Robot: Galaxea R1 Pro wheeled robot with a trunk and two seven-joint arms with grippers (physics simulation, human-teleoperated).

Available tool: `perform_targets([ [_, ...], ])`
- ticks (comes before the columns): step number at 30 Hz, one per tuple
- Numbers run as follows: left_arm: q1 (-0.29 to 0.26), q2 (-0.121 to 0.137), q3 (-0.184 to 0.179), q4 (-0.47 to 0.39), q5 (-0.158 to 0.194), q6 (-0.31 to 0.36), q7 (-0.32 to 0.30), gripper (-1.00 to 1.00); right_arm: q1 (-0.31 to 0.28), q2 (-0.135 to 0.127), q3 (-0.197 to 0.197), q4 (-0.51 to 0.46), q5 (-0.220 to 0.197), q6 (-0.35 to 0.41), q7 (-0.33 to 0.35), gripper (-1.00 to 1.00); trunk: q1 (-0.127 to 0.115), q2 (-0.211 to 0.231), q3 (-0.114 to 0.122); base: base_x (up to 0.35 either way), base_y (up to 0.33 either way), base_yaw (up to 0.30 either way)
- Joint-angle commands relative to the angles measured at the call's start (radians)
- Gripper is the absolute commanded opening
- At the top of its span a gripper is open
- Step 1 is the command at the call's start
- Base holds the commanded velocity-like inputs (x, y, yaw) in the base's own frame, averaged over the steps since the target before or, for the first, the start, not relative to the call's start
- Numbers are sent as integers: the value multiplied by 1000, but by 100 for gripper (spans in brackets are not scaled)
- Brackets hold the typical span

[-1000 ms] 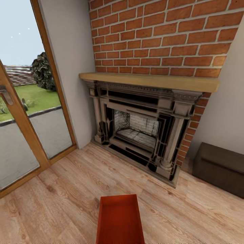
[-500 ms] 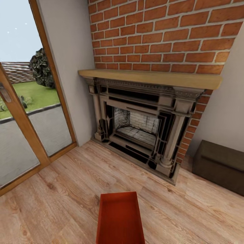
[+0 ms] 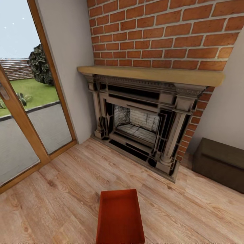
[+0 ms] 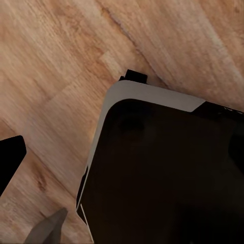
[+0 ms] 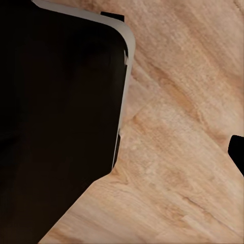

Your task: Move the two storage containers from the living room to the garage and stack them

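Note:
One of the storage containers point(image 3: 120, 217), an orange-red open box with nothing in it, lies on the light wood plank floor point(image 3: 61, 200) of the living room, at the near edge of the head view and in front of the red brick fireplace point(image 3: 142, 125). No gripper touches it. In the left wrist view a dark fingertip point(image 4: 10, 157) of my left gripper pokes in at the picture's edge over the planks. A dark fingertip point(image 5: 237, 152) of my right gripper does the same in the right wrist view. Nothing sits between the fingers.
My black base with its pale rim point(image 4: 152, 94) point(image 5: 124, 56) stands on the planks. A glazed door with a wood frame point(image 3: 20, 118) is at the left. A dark low cabinet point(image 3: 220, 162) stands right of the fireplace, and a wooden mantel point(image 3: 152, 74) juts out.
The whole head view has shifted a little, so the camera has moved: fireplace and container sit slightly higher in the picture. Nothing was grasped or let go.

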Motion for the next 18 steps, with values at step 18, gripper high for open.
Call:
perform_targets([
  [18,-1,0,4,1,1,-3,1,100,-1,-1,8,2,-6,-5,-1,100,0,-1,-30,0,0,0],
])
